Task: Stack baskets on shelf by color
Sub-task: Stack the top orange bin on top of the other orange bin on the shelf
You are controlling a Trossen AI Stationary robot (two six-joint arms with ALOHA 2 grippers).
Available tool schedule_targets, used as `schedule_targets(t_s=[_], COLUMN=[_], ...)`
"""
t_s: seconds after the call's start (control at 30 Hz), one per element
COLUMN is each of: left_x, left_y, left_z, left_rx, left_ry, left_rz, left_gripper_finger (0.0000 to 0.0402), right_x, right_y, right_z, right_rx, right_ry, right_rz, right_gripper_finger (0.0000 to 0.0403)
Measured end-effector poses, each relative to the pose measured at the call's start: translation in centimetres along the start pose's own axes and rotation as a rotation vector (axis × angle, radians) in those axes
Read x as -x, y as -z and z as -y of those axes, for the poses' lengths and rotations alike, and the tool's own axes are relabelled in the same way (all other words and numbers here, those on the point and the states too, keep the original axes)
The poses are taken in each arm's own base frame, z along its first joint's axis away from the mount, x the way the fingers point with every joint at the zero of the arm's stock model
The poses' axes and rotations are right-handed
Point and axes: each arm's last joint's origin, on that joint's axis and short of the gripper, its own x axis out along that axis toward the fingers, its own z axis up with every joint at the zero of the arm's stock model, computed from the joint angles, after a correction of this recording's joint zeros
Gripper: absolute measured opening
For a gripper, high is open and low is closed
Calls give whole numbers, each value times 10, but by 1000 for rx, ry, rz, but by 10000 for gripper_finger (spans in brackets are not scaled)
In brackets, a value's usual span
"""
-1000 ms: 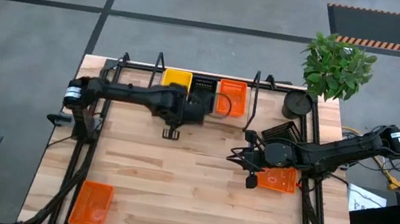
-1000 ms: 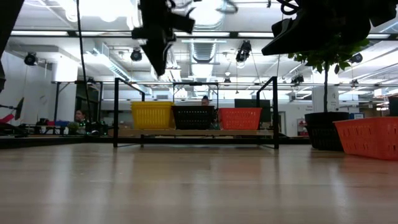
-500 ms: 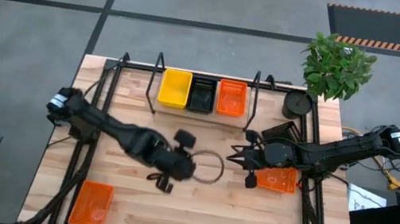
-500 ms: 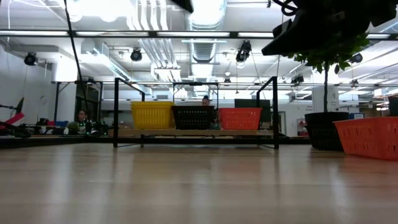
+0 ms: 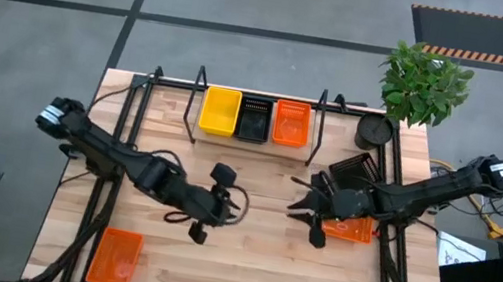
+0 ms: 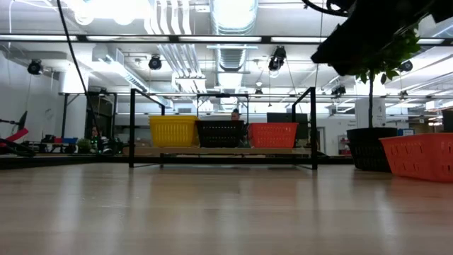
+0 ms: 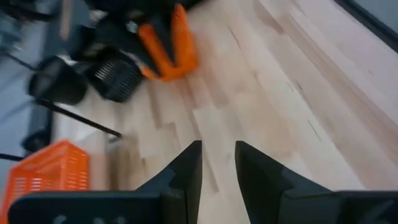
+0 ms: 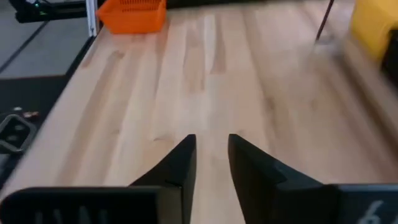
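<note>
- The thin black wire-frame shelf point(image 5: 256, 111) stands at the far edge of the light wood bench point(image 5: 234, 250), holding a yellow perforated plastic basket point(image 5: 220, 111), a black one point(image 5: 254, 118) and an orange one point(image 5: 291, 123) side by side.
- The left gripper point(image 5: 206, 205) hovers over mid-bench, jaws slightly parted, empty.
- The right gripper point(image 5: 313, 212), jaws narrowly parted and empty, sits just beside another orange basket point(image 5: 351, 228).
- A third orange basket point(image 5: 115, 257) lies at the near left corner.

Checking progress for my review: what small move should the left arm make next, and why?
Probably swing the left gripper toward the orange basket in the table's left corner opposite the shelf: its fingers are open and empty, and that basket lies off the shelf.
</note>
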Motion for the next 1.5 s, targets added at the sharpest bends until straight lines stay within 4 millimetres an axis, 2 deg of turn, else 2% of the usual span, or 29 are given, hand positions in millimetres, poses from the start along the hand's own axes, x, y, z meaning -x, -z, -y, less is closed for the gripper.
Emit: schedule_targets(t_s=[0.17, 0.33, 0.57, 0.8, 1.07, 1.3, 1.5], left_x=[15, 32, 45, 45, 53, 54, 54], left_y=[16, 25, 39, 58, 61, 66, 66], left_z=[-6, -13, -16, -11, -11, -10, -10], left_rx=[43, 102, 170, 227, 235, 211, 189], left_ry=[-159, -292, -358, -377, -385, -395, -396], left_rz=[83, 141, 153, 129, 139, 95, 90], left_gripper_finger=[79, 79, 79, 79, 79, 79, 79], right_x=[8, 22, 36, 17, 0, -19, -32], right_y=[-9, -21, -29, -30, -20, -6, 1], right_z=[-10, -14, -12, -16, -18, -20, -22], right_rx=[-181, -425, -617, -633, -696, -743, -774], right_ry=[28, 116, 373, 574, 808, 825, 810], right_rz=[-146, -283, -441, -635, -839, -899, -926], right_gripper_finger=[109, 108, 91, 89, 135, 172, 184])
